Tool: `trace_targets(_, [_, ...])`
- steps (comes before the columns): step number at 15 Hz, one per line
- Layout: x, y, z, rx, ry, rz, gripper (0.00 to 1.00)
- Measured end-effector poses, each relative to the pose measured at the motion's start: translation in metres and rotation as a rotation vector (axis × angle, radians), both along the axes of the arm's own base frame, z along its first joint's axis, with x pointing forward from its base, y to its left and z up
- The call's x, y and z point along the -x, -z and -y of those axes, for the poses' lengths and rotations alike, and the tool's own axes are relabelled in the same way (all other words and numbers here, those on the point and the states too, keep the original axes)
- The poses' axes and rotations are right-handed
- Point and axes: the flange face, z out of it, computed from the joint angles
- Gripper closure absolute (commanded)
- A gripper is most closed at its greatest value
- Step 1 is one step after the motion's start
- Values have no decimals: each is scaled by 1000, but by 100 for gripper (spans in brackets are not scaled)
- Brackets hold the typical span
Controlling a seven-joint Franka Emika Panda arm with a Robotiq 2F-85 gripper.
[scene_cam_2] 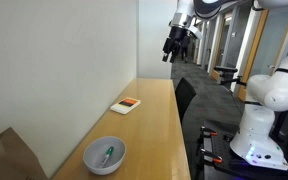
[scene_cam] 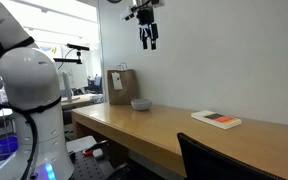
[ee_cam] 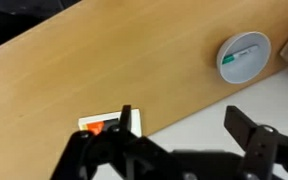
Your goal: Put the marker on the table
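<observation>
The marker (scene_cam_2: 108,155), a thin white stick with a green cap, lies inside the grey bowl (scene_cam_2: 104,156) on the long wooden table (scene_cam_2: 154,120). It also shows in the wrist view (ee_cam: 240,56), inside the bowl (ee_cam: 244,57) at the upper right. My gripper (scene_cam: 148,38) hangs high above the table, far from the bowl (scene_cam: 141,104), and shows in both exterior views (scene_cam_2: 176,47). In the wrist view my gripper (ee_cam: 184,125) is open and empty, with the tabletop (ee_cam: 134,60) far below.
A flat white book with a red-black edge (scene_cam: 216,119) lies on the table, also in an exterior view (scene_cam_2: 126,105) and the wrist view (ee_cam: 102,125). A brown bag-like box (scene_cam: 122,86) stands behind the bowl. A black chair back (scene_cam: 219,160) is at the table's front.
</observation>
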Motion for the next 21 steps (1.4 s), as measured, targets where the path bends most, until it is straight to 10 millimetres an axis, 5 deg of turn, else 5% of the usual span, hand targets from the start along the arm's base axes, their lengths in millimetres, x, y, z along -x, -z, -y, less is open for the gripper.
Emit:
trace_targets(12, [-3,3,-4,12,-38,4,0])
trace_targets(16, [-36,26,-36,63,-255,41,0])
trace_targets(21, [-90,80,-96,113,-551,13,0])
